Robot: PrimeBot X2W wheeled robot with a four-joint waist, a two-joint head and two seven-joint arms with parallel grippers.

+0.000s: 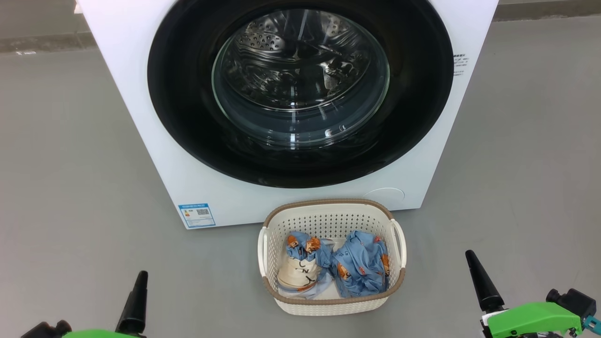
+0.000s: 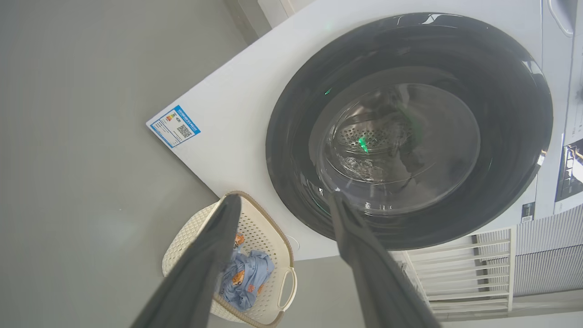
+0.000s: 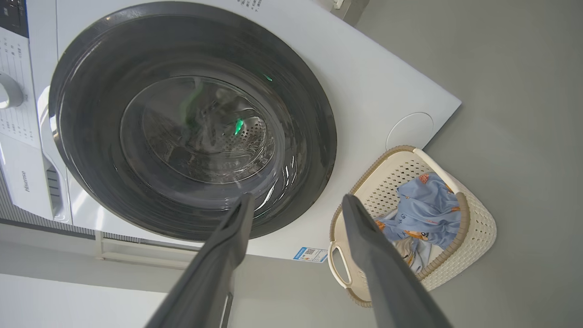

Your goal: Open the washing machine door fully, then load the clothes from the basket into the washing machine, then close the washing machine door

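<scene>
Washing machine (image 1: 141,117) white, front-loader, standing on grey floor (image 1: 61,188). Washing machine door (image 1: 188,122) shut, glossy black ring flush against the front, nearly as wide as the machine. Clear glass porthole (image 1: 300,80) at its centre, steel perforated drum visible through it. Blue label (image 1: 197,215) on the lower front corner, on the robot's left. Faint round cover (image 1: 384,195) on the lower front, on the robot's right.

Basket (image 1: 328,209) cream, perforated, brown rim, two side handles, on the floor just in front of the machine, below the door and slightly to the robot's right of its centre. Whether it touches the machine: cannot tell. Clothes (image 1: 359,270) inside the basket, two crumpled bundles side by side: left one light blue with a cream panel and black letters, right one light blue with orange-brown bears.

Left pincer (image 2: 283,199) open, fingers spread wide, holding nothing, pointed toward the door and basket. In the head view one of its dark fingers (image 1: 134,305) shows at lower left, well apart from the basket.

Right pincer (image 3: 298,199) open, fingers spread, nothing between them, basket to its right in the wrist view. Green housing (image 1: 535,319) behind it at the head view's lower right.
</scene>
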